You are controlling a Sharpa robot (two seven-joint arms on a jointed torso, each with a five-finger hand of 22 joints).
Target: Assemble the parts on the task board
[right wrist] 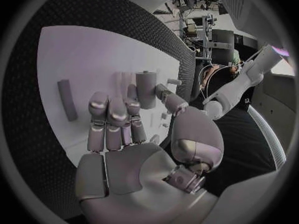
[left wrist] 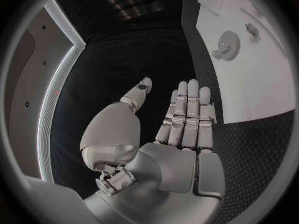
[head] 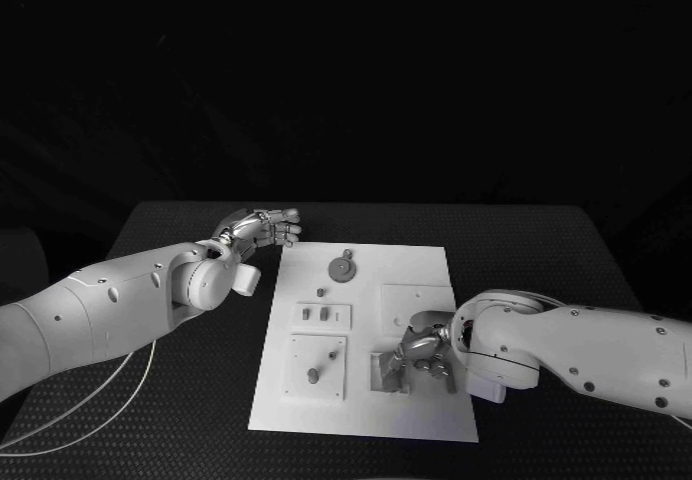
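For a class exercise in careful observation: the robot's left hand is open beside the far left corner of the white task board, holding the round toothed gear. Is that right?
Not quite. The left hand is open at that corner of the white task board but holds nothing. In the left wrist view, the round toothed gear lies on the board, apart from the fingers.

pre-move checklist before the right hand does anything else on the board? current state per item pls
1. Left hand clear of the task board: ok, off its far left corner, fingers apart, holding nothing.
2. Right hand over the board: ok, near its right side.
3. Right hand grip on the upright cylinder part: cannot tell, fingers close beside it.
4. Gear part clear of both hands: ok.
5. Board flat on the table: ok.
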